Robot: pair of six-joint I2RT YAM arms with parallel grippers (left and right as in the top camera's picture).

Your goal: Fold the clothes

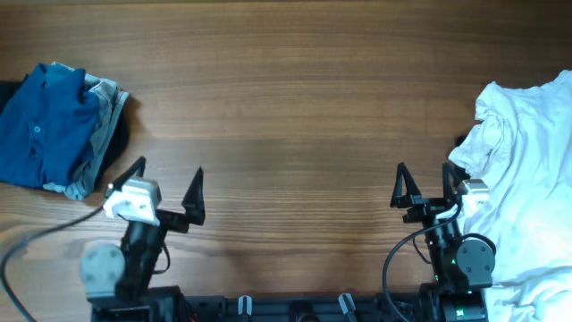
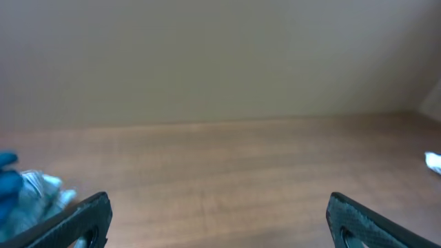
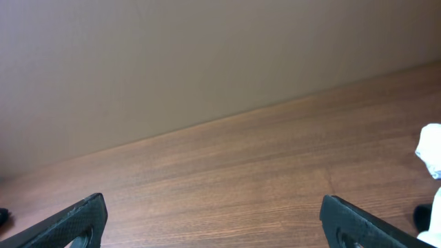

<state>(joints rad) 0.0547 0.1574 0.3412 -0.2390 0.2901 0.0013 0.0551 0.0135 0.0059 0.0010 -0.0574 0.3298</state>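
The clothes, a dark blue collared shirt (image 1: 43,125) with small buttons, lie bunched in a compact bundle at the table's far left, on top of grey (image 1: 105,103) and black cloth. A blue edge of the shirt (image 2: 7,180) shows at the left of the left wrist view. My left gripper (image 1: 168,172) (image 2: 219,222) stands open over bare wood, to the right of the bundle and nearer the front. My right gripper (image 1: 425,172) (image 3: 213,222) is also open over bare wood, with nothing between its fingers.
A big heap of crumpled white cloth (image 1: 523,170) covers the table's right side, just right of my right gripper; its edge (image 3: 431,148) shows in the right wrist view. The wooden table (image 1: 295,98) stretches between the two heaps. A plain wall rises behind it.
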